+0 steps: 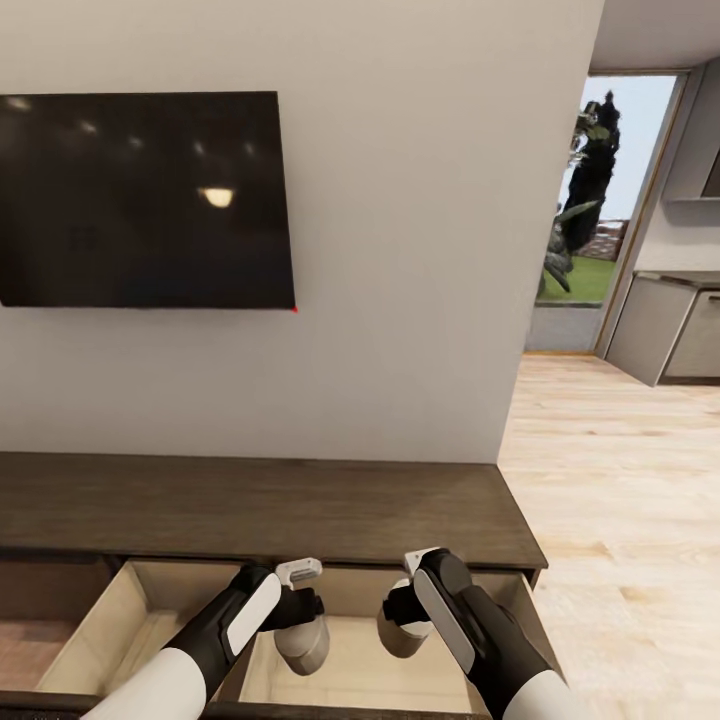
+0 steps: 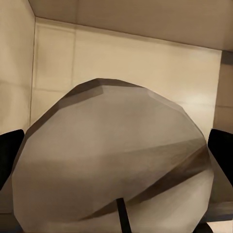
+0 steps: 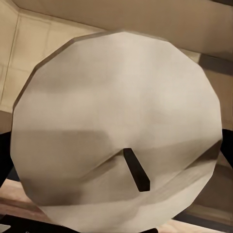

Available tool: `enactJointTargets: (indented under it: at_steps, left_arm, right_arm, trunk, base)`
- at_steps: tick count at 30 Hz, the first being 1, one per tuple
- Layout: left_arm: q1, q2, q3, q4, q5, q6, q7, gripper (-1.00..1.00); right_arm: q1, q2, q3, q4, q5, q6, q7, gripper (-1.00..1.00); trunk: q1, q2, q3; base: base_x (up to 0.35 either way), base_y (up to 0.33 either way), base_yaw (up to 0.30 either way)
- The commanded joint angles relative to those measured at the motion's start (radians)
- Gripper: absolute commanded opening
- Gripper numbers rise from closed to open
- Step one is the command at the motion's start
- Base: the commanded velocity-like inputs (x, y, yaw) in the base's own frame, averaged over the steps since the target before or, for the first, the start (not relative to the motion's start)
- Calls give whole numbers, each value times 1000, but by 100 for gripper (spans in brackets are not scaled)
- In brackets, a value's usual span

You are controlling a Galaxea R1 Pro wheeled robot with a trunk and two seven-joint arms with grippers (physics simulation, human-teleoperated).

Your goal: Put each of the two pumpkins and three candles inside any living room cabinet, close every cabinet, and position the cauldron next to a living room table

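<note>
A long dark brown cabinet [image 1: 260, 505] stands against the wall with two drawers pulled out, their pale wood insides showing. Over the right-hand drawer [image 1: 350, 670], my left gripper [image 1: 300, 612] is shut on a cream-white candle [image 1: 305, 648], held upright. Close beside it, my right gripper [image 1: 405, 612] is shut on a second candle [image 1: 398, 636]. In the left wrist view the candle's top [image 2: 114, 160] and dark wick sit between two black fingers [image 2: 9, 150], above the drawer floor. The right wrist view shows the other candle [image 3: 116, 126] from above. Pumpkins, cauldron and table are out of view.
A black TV [image 1: 145, 200] hangs on the grey wall above the cabinet. The second open drawer [image 1: 130, 620] lies to the left. At the right, pale wood floor [image 1: 620, 480] leads past the wall's end to grey kitchen units [image 1: 665, 340] and a glass door.
</note>
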Motion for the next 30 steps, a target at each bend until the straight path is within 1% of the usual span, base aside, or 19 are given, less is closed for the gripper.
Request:
enactJointTargets:
  at_steps: [1, 8, 14, 16, 17, 20, 24, 30]
  left_arm:
    - [-1, 1, -4, -2, 11, 1, 10, -100]
    - [-1, 1, -4, -2, 11, 1, 10, -100]
    - [-1, 1, -5, -2, 11, -9, 10, -100]
    - [-1, 1, -6, -2, 9, -20, 9, -100]
    - [-1, 2, -7, -2, 9, -23, 9, -100]
    - [-1, 2, -8, -2, 10, -25, 8, -100]
    - [-1, 2, -10, -2, 11, -26, 7, -100]
    - [0, 3, -13, -1, 9, -25, 8, -100]
  right_arm:
    - [-1, 0, 2, -1, -12, 2, -10, -100]
    - [-1, 0, 2, -1, -12, 0, -9, -100]
    - [-1, 0, 4, -1, -12, -35, -9, -100]
    - [-1, 0, 18, -1, -12, -38, -9, -100]
    - [-1, 0, 28, -1, -13, -40, -10, -100]
    - [-1, 1, 37, -1, -13, -47, -12, -100]
    - [-1, 0, 40, -1, -13, -53, -13, -100]
    - [-1, 0, 40, -1, -15, -55, -13, -100]
  trunk:
    - [4, -8, -4]
    - [31, -57, -26]
    - [54, -99, -45]
    - [61, -113, -51]
    - [61, -113, -51]
    - [61, -113, -51]
    - [61, -113, -51]
    - [61, -113, -51]
  base:
    - [0, 0, 0]
    - [0, 0, 0]
    - [0, 0, 0]
    - [0, 0, 0]
    - [0, 0, 0]
    - [0, 0, 0]
    - [4, 4, 0]
    - [93, 75, -1]
